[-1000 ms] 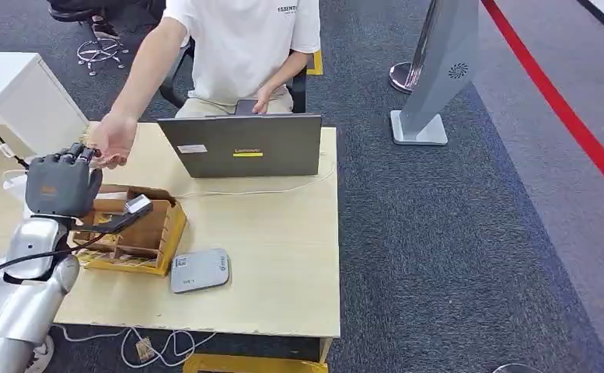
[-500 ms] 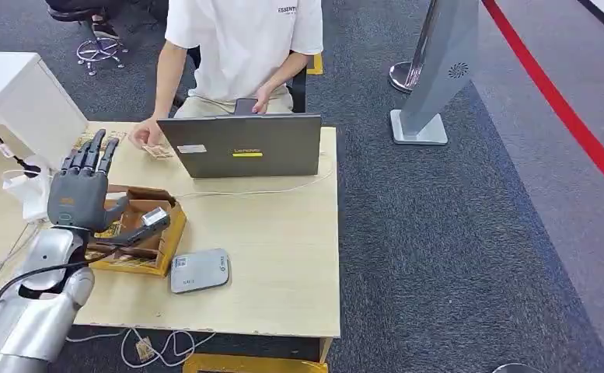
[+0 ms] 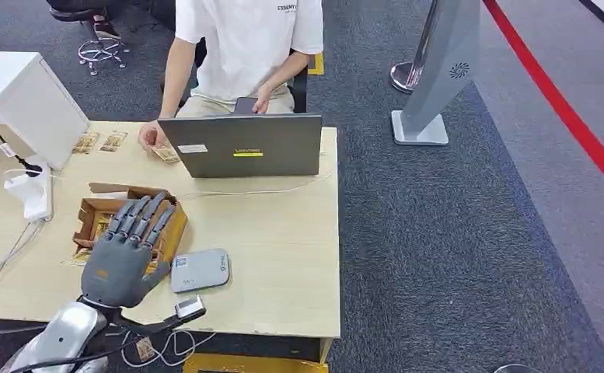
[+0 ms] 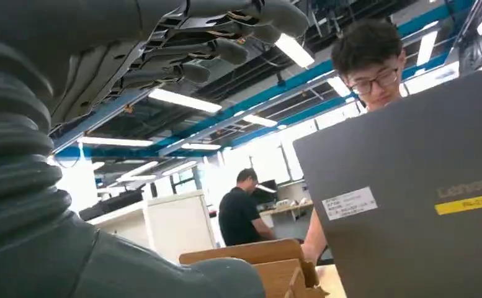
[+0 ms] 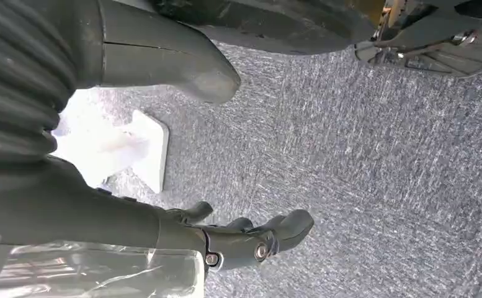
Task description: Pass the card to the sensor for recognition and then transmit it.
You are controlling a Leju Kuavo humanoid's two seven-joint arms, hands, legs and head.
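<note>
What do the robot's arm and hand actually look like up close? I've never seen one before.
The left hand is dark grey with long, segmented, darker fingers and a small orange mark on its back. Behind it sits a shiny silver arm, with a black cable looping alongside and a small grey camera module at the wrist. From the wrist views, a grey ribbed cover wraps the wrist, beside a thick grey thumb.

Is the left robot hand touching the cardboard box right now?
No. In the head view the left robot hand, fingers spread, overlaps the cardboard box, but it is held above the box, not touching it.
</note>
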